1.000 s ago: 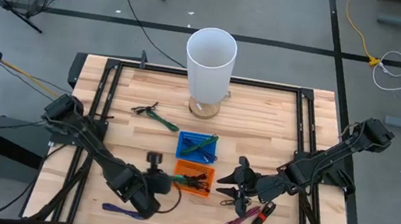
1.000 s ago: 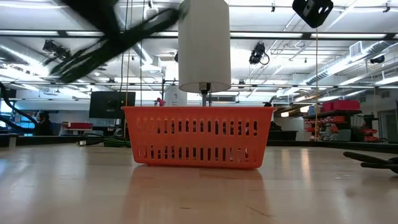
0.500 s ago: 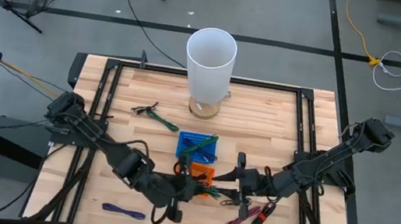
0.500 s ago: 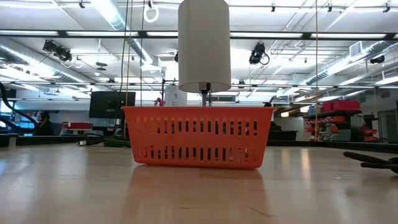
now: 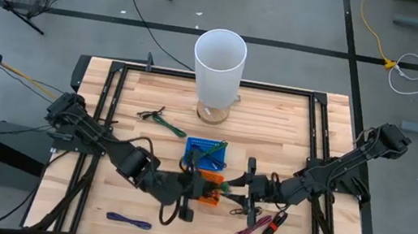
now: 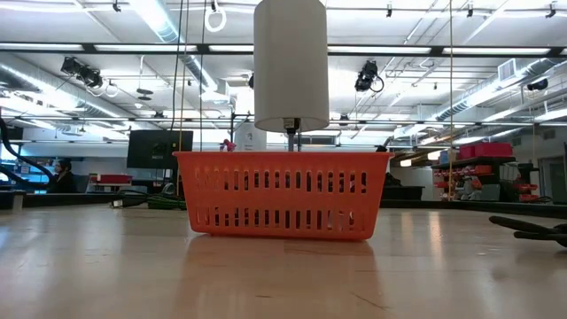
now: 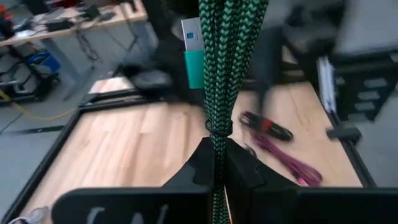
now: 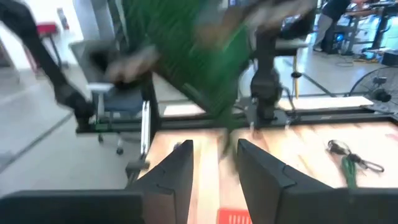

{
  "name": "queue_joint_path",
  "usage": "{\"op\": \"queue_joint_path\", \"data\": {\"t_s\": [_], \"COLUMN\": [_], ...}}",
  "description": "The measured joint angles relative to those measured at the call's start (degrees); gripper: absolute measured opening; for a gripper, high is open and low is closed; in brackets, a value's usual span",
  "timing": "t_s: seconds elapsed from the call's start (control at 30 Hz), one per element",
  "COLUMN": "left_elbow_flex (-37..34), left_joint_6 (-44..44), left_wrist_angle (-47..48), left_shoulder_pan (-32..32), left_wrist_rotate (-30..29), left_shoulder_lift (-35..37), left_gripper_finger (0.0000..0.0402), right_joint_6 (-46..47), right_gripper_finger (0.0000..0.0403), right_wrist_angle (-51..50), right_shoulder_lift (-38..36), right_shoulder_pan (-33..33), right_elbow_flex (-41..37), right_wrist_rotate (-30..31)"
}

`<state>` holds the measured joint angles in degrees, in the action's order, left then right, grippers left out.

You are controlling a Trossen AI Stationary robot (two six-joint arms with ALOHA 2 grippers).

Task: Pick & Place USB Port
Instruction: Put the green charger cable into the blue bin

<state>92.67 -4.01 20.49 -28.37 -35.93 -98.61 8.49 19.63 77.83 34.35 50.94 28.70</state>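
Braided green cable (image 7: pixel 219 74), slatted orange plastic basket (image 6: pixel 283 195)

We see a tall cylinder (image 5: pixel 219 63) at the desk's (image 5: pixel 275 114) back edge. Before it sit two baskets (image 5: pixel 205 153), one behind the other. Right of them lie cables (image 5: pixel 258 225).

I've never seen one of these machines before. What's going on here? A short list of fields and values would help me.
Setting: wooden table with two dark robot arms
Left gripper: shut on green braided USB cable, above the orange plastic basket
Right gripper: fingers apart, beside the orange basket; a blurred green cable in front, hold unclear
Blue plastic basket: behind the orange one, green cable across it
White tall cylinder: far side of table
Loose cables: red-and-black cable, magenta cable, purple cable, near edge
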Motion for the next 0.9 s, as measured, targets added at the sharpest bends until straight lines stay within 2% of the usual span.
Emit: {"op": "queue_joint_path", "data": {"t_s": [0.17,0.37,0.9], "left_elbow_flex": [-0.03,-0.03,0.01], "left_joint_6": [-0.02,-1.0,-1.05], "left_wrist_angle": [1.26,1.38,0.89], "left_shoulder_pan": [0.09,-0.02,-0.03], "left_wrist_rotate": [-0.56,2.6,2.52], "left_shoulder_lift": [0.13,0.13,0.15], "left_gripper_finger": [0.0014,0.0014,0.0014], "right_joint_6": [0.28,-0.71,-7.51], "right_gripper_finger": [0.0126,0.0126,0.0125], "right_wrist_angle": [-0.66,1.42,12.09], "right_shoulder_lift": [-0.04,-0.05,-0.05], "right_shoulder_pan": [-0.02,0.05,-0.77], "right_elbow_flex": [-0.02,-0.02,-0.03], "right_wrist_rotate": [0.0,0.21,-0.18]}}
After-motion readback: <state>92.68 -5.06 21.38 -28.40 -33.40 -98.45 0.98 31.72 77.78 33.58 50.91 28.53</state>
